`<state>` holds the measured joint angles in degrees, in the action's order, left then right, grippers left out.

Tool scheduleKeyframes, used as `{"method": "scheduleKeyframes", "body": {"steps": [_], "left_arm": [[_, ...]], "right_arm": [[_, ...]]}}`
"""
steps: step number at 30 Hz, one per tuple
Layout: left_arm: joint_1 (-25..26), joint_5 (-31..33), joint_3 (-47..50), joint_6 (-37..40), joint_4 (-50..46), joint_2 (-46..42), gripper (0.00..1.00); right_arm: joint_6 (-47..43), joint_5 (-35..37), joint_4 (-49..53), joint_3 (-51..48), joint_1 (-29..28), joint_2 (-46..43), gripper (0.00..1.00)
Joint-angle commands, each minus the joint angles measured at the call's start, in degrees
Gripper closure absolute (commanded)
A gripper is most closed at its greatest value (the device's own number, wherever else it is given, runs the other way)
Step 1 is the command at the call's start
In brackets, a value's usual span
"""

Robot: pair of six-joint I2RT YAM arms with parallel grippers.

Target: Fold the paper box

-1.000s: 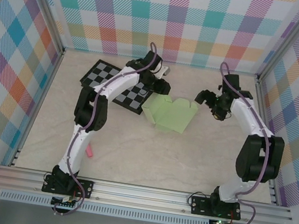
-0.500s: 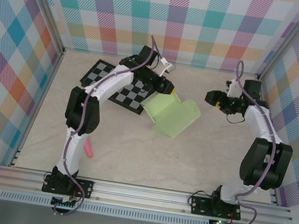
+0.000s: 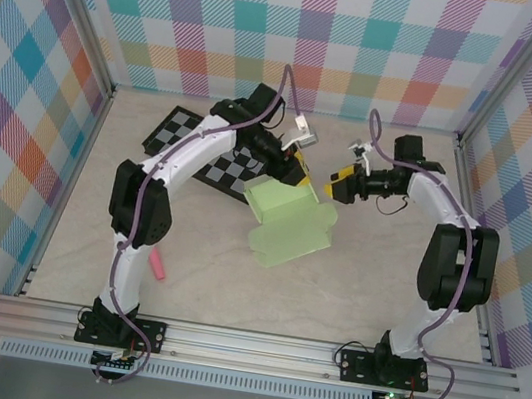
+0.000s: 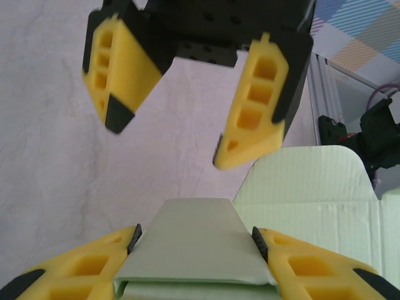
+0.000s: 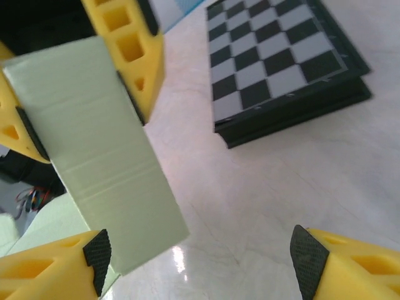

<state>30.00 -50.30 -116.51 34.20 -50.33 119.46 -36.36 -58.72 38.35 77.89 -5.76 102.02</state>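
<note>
Pale marbled bench [image 3: 332, 291] inside walls of bright plaid. Near its middle, the paper box [image 3: 287, 225]: pale green card, part-folded, a broad panel tilted up off the surface, notched tabs along the near left edge, more an open sheet with raised sides than a closed container; inside face not readable from above. Left claw [image 3: 298, 172] at the box's far upper edge, clamped on a narrow flap [image 4: 187, 244], yellow fingers [image 4: 312, 269] pressed against both long edges in the left wrist view. Right claw [image 3: 337, 186] just beside it and facing it, spread wide, holding nothing; in the right wrist view, the flap's free end low beside one tip, touching or not hard to say. Behind the box, partly under the left arm, a black-and-grey checkerboard [image 3: 184, 131] flat on the bench. Well apart, toward the near left, a small pink object [image 3: 159, 266].
</note>
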Motion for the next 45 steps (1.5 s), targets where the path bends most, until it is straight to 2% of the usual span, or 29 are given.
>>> {"method": "scheduleKeyframes", "body": {"steps": [1,9,19,28,34,38,43,45], "left_arm": [[0.10,-2.56,-0.86,3.41,-2.36,-2.86,0.63],[0.67,-3.29,-1.50,3.62,-3.11,-2.72,0.63],[0.75,-4.60,-1.31,3.77,-3.37,-2.94,0.63],[0.98,-6.98,-1.64,4.87,-4.15,-2.39,0.63],[1.46,-8.73,-2.08,8.05,-6.59,-2.19,0.63],[1.82,-8.17,-2.31,8.61,-7.07,-2.01,0.63],[1.82,-7.53,-2.46,8.52,-6.91,-1.86,0.63],[1.81,-7.53,-2.49,8.31,-6.76,-1.78,0.63]], "right_arm": [[-7.94,-5.47,1.68,-2.58,-2.57,-2.96,0.21],[-9.66,-3.48,4.55,-0.86,-6.08,-2.63,0.22],[-10.90,-1.20,5.32,-0.68,-7.69,-2.67,0.31],[-12.05,-1.50,5.90,-0.36,-9.08,-2.61,0.49],[-12.45,-2.03,6.85,0.03,-9.36,-2.34,0.48],[-13.12,-2.28,7.97,0.81,-9.69,-1.96,0.55],[-12.75,-1.08,6.19,-0.26,-9.86,-2.98,0.69],[-12.38,-0.64,5.19,-0.87,-9.87,-3.63,0.70]]}}
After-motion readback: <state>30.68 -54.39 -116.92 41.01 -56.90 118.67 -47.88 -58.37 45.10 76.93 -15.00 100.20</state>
